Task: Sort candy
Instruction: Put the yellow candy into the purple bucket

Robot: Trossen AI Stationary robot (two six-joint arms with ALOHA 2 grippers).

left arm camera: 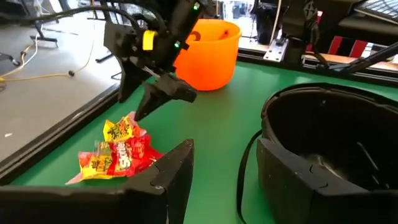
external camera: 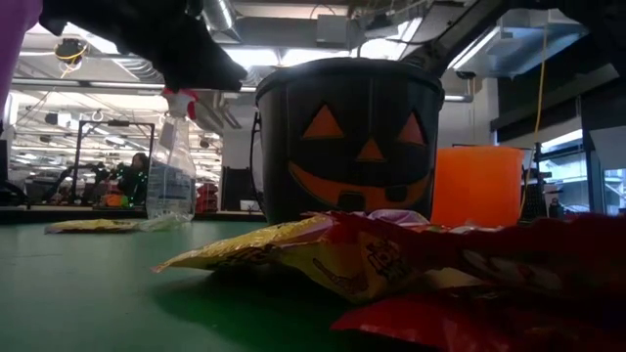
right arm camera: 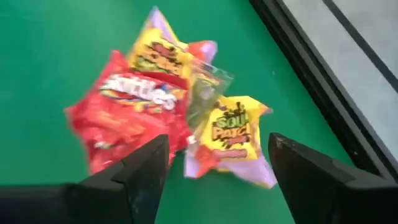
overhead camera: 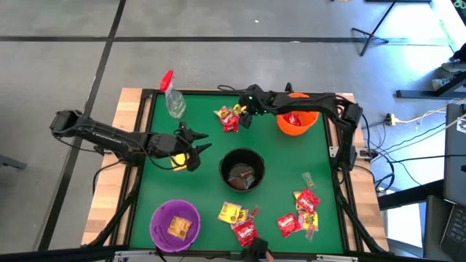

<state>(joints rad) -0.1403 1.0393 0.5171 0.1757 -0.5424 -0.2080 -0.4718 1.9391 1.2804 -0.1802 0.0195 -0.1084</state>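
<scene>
The right gripper [overhead camera: 244, 116] hangs with its fingers spread wide and empty just right of a small candy pile [overhead camera: 228, 118] of red and yellow packets at the far middle of the green table [overhead camera: 284, 167], left of the orange bowl [overhead camera: 297, 122]. The left gripper [overhead camera: 195, 149], part open, hovers left of the black pumpkin bucket [overhead camera: 242, 169].

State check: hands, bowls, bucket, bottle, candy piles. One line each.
right hand: open, above the far candy pile, nothing held
left hand: partly open, empty, beside the black bucket
black bucket: upright, candy inside
orange bowl: upright, red candy inside
purple bowl: upright, yellow candy inside
spray bottle: upright, near the table's far edge
near candy piles: loose on the mat, unsorted
</scene>
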